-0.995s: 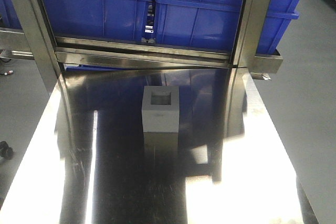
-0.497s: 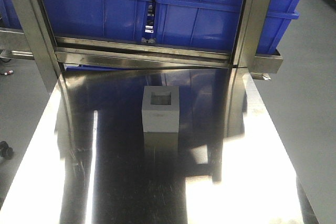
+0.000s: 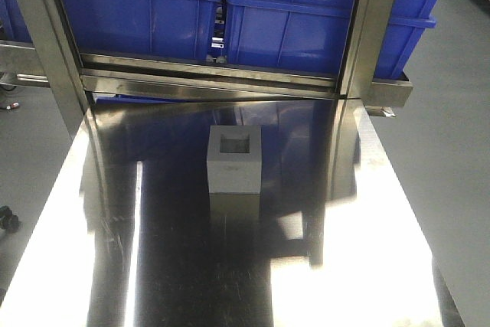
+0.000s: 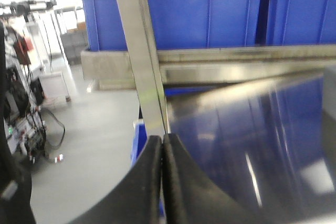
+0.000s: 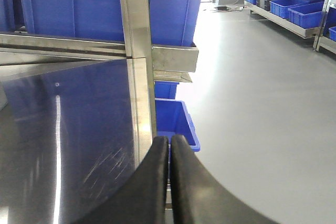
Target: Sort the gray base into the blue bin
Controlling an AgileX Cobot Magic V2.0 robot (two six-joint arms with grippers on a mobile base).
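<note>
Left end effector (image 4: pixel 163 140) clenched, holding nothing. Right wrist view: right end effector (image 5: pixel 169 140) clenched too, empty. Out front, gray base (image 3: pixel 234 160) stands mid-desk (image 3: pixel 191 266), recess up, untouched. Best to spread the fingers first, then grip its flat sides.

The matte light-gray cube-like block (image 3: pixel 234 160) is plain gray, its square recess darker. The polished silver steel counter (image 3: pixel 191 281) under the block mirrors blue and white streaks. Behind the block stand a bright-blue plastic bin of crumpled red material (image 3: pixel 130 17) and a plain bright-blue plastic bin (image 3: pixel 291 21). The left end effector (image 4: pixel 163 142) and right end effector (image 5: pixel 169 141) are black.
</note>
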